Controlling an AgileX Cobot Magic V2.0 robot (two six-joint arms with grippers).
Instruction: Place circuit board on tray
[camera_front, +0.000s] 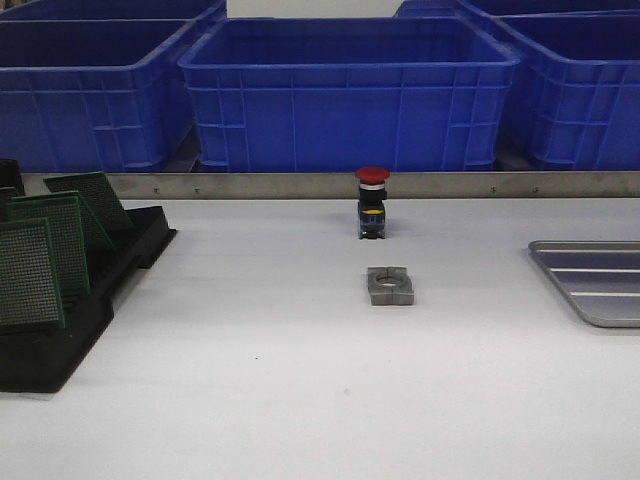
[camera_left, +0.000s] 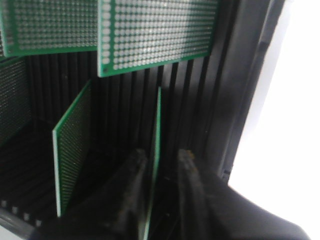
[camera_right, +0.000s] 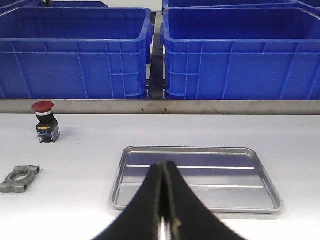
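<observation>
Several green perforated circuit boards (camera_front: 30, 275) stand upright in a black slotted rack (camera_front: 60, 350) at the table's left. In the left wrist view my left gripper (camera_left: 161, 157) is down inside the rack (camera_left: 220, 100) and open. Its two fingers straddle one board (camera_left: 158, 120) that I see edge-on; the board lies close to one finger and a gap shows to the other. The silver tray (camera_front: 600, 285) lies empty at the right edge. My right gripper (camera_right: 164, 165) is shut and empty, hovering over the near side of the tray (camera_right: 200, 187). Neither gripper shows in the front view.
A red-capped push-button switch (camera_front: 372, 203) stands at the table's middle back, with a grey metal clamp (camera_front: 390, 286) in front of it. Blue plastic crates (camera_front: 350, 90) line the back behind a metal rail (camera_front: 300, 185). Other boards (camera_left: 155, 35) stand beside the straddled one.
</observation>
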